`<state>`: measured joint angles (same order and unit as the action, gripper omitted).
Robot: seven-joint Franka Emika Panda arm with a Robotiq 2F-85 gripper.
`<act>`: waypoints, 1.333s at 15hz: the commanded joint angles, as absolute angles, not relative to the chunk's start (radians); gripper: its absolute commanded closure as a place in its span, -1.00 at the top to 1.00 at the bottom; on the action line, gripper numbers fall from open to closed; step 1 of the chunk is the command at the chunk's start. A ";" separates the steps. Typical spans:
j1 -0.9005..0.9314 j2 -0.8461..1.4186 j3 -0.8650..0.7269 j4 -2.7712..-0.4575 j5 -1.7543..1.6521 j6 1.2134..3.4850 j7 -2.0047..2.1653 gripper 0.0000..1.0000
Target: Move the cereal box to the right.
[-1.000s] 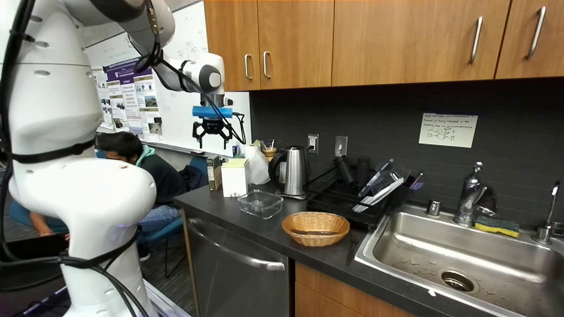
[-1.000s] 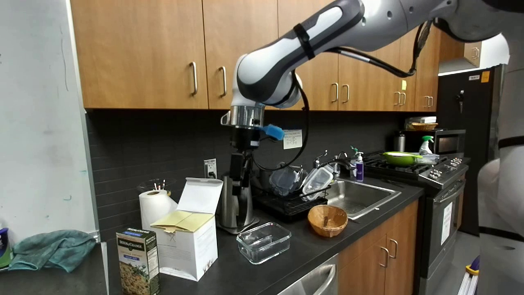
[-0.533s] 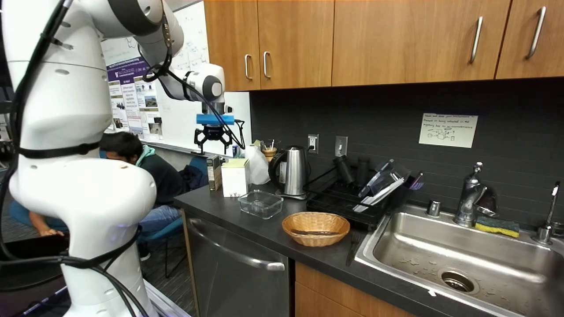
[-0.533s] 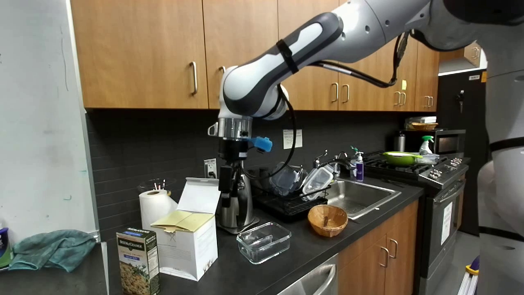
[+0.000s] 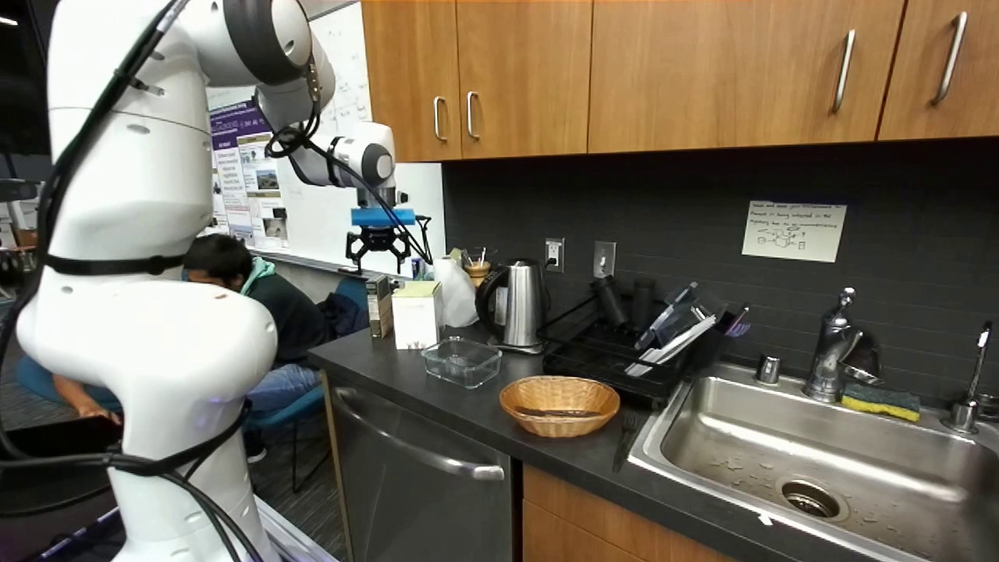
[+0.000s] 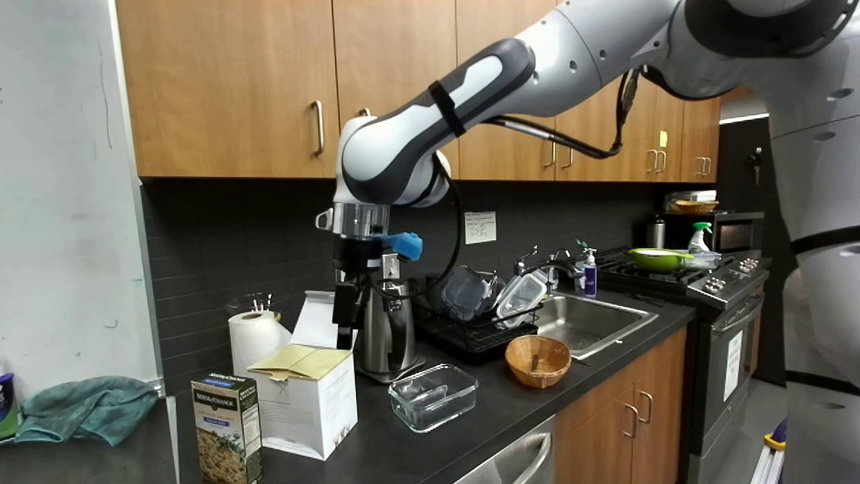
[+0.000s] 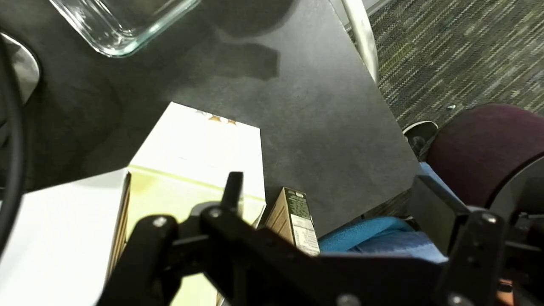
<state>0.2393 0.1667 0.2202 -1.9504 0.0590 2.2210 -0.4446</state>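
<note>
We were prob. at approach step: fingers (image 7: 433, 212) apart, cereal box (image 7: 298, 221) below them; next move likely req'd aligning & lowering.

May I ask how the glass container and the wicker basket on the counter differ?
The glass container is clear; the wicker basket is tan and woven. The glass container is rectangular, the wicker basket rounded. The wicker basket sits nearer the sink than the glass container does. A dark utensil lies in the wicker basket; none shows in the glass container. Both stand open-topped on the dark counter.
</note>
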 commanded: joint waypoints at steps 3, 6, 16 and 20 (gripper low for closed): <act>0.248 0.241 0.256 -1.864 0.032 2.249 -0.418 1.00; 0.255 0.265 0.265 -1.843 0.019 2.262 -0.399 1.00; 0.278 0.357 0.266 -1.780 -0.037 2.318 -0.302 1.00; 0.285 0.397 0.264 -1.749 -0.053 2.332 -0.271 1.00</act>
<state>0.2699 0.3568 0.2690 -1.7943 -0.0214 2.3204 -0.3093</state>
